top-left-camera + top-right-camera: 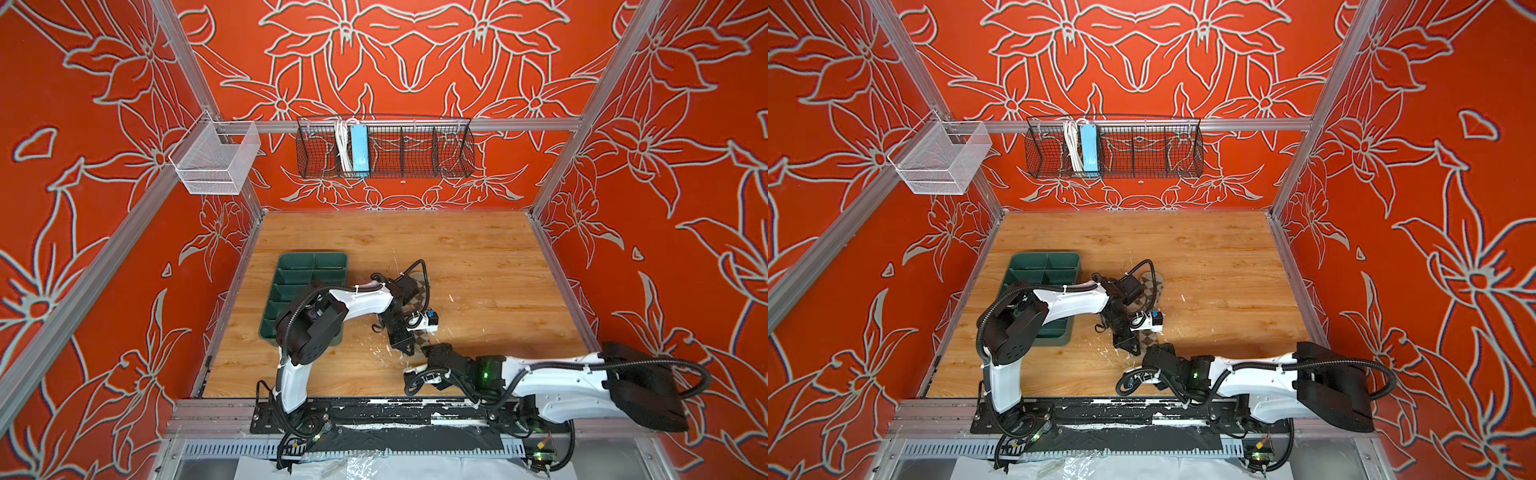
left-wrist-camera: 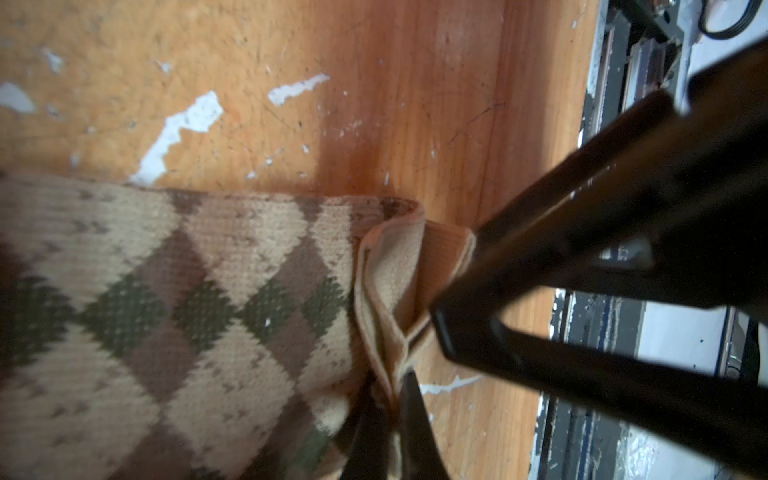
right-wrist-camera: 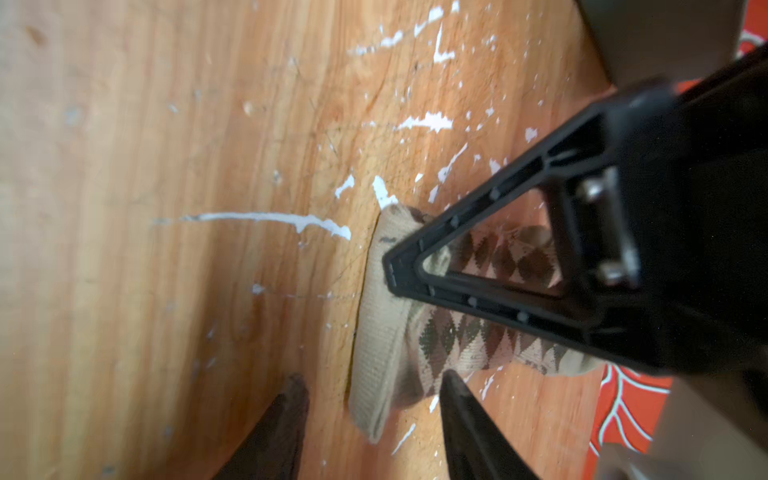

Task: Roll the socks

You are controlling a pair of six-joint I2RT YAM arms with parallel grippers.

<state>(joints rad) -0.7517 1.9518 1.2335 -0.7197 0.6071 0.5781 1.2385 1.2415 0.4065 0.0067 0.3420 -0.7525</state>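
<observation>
Green plastic compartment tray (image 1: 313, 255): left of left pincer (image 1: 405, 348), near, not touching. Light wooden tabletop (image 1: 478, 257), white chipped scuffs: beneath pincer, scuffs thickest close around it. Black wire basket (image 1: 453, 153) on back rail: well beyond pincer, holds light-blue power strip (image 1: 359, 149) and coiled white cable (image 1: 341, 149). White mesh basket (image 1: 216, 166): beyond pincer, far left, on side rail. Red floral wall panels (image 1: 685, 166): all round.

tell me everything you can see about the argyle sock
The argyle sock is knitted fabric, beige with brown and olive diamonds and a plain beige ribbed cuff. It lies flat on the wooden table, cuff crumpled. The left gripper is shut on the cuff; the right gripper stands open around its end.
</observation>
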